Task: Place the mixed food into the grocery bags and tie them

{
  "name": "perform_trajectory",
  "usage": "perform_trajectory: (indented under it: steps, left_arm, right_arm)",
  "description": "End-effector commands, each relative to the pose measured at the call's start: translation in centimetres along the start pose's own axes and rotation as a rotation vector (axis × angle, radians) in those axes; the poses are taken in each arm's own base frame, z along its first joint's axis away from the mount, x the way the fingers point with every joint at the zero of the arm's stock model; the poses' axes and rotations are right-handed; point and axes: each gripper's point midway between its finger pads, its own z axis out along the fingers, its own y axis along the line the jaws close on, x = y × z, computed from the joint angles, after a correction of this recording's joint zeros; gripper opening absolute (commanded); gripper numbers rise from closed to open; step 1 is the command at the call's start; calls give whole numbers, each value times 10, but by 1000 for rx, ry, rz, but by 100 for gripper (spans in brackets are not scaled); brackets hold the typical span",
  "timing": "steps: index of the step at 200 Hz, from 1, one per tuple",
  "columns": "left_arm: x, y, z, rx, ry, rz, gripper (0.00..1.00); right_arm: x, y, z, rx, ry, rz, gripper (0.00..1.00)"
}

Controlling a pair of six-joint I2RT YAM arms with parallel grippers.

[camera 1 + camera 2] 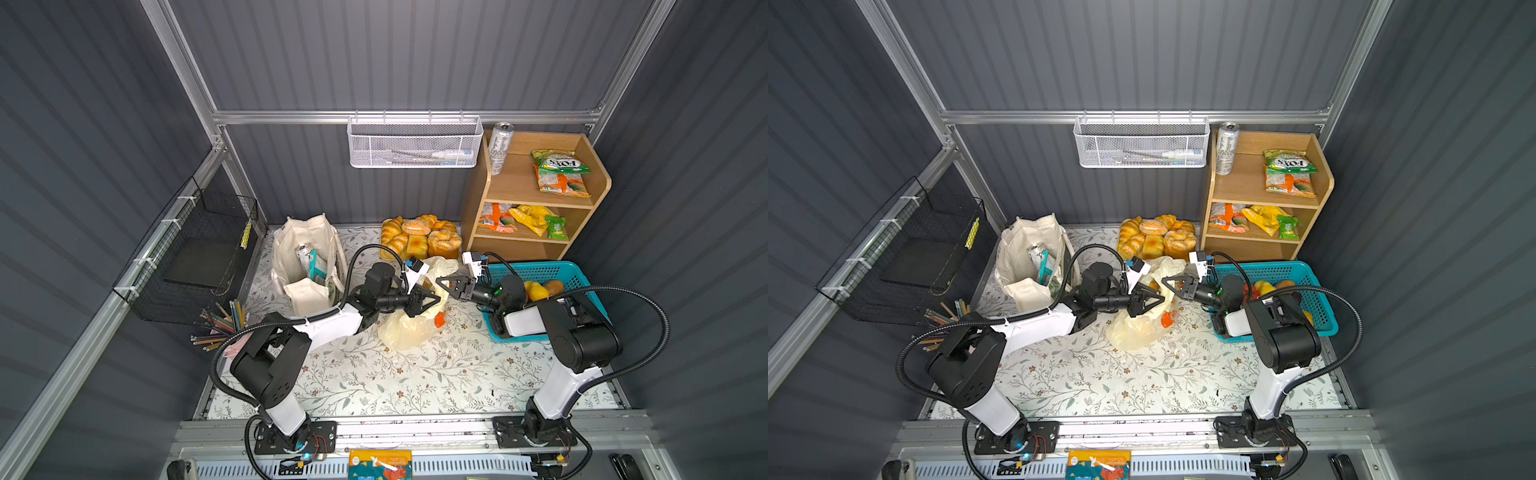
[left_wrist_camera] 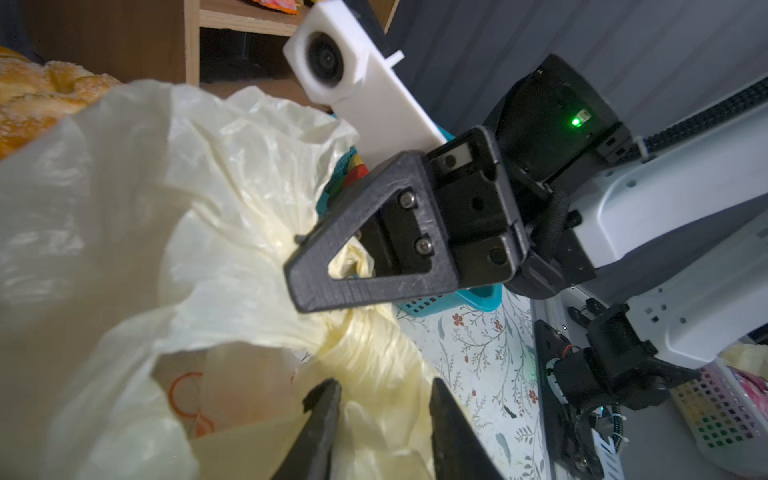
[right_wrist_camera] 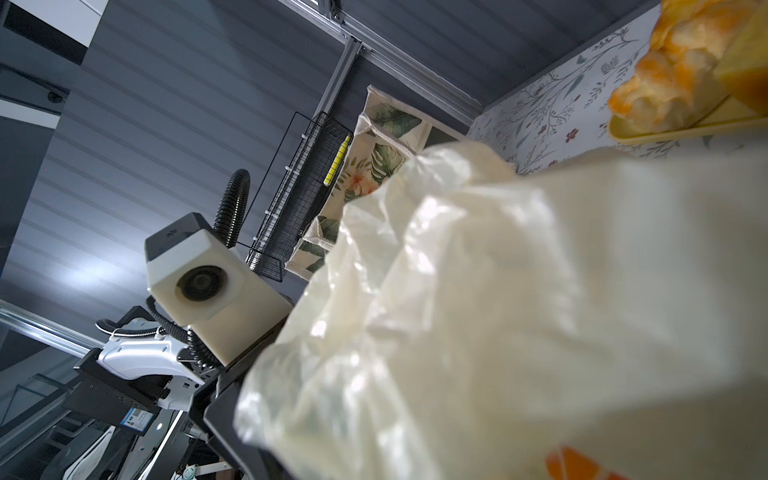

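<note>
The pale-yellow plastic bag [image 1: 409, 328] [image 1: 1133, 328] lies mid-table with its top pulled up between both grippers. My right gripper [image 1: 439, 282] [image 2: 297, 286] is shut on a twisted strand of the bag; in the right wrist view the plastic [image 3: 498, 311] hides its jaws. My left gripper [image 1: 436, 300] [image 2: 386, 411] faces it with jaws apart, and bunched bag plastic lies between them. The cream canvas tote [image 1: 291, 249] [image 1: 1017, 245] stands at back left, holding a white can [image 1: 303, 253] and a teal packet [image 1: 318, 266]. Toy fruits [image 1: 536, 291] lie in the teal basket [image 1: 536, 272].
A wooden shelf [image 1: 536, 195] at back right carries snack packets and a tall can [image 1: 500, 147]. A tray of bread [image 1: 419, 239] sits behind the bag. Pencils [image 1: 224, 324] and a black wire basket [image 1: 199, 257] are at left. A white mesh basket [image 1: 415, 143] hangs on the back wall.
</note>
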Motion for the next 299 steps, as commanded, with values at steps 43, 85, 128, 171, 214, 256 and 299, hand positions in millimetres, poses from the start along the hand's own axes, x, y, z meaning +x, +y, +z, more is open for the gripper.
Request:
perform_trajectory:
  steps: [43, 85, 128, 171, 214, 256, 299]
  left_arm:
    - [1, -3, 19, 78, -3, -50, 27]
    - [7, 16, 23, -47, 39, -36, 1]
    - [4, 22, 14, -127, 80, 35, 0]
    - [0, 19, 8, -145, 101, 72, 0]
    - [-3, 18, 6, -144, 100, 86, 0]
    - [-6, 16, 5, -140, 94, 92, 0]
    - [-7, 14, 4, -128, 90, 94, 0]
  right_arm:
    - [-1, -1, 2, -2, -5, -11, 0]
    - [-5, 8, 3, -7, -8, -21, 0]
    - [-9, 12, -2, 12, -24, -5, 44]
    - [-10, 4, -18, 127, -63, 121, 56]
    - [5, -8, -29, 244, -46, 190, 53]
    - [12, -16, -33, 288, -30, 184, 40]
    - [4, -42, -55, 374, -100, 230, 43]
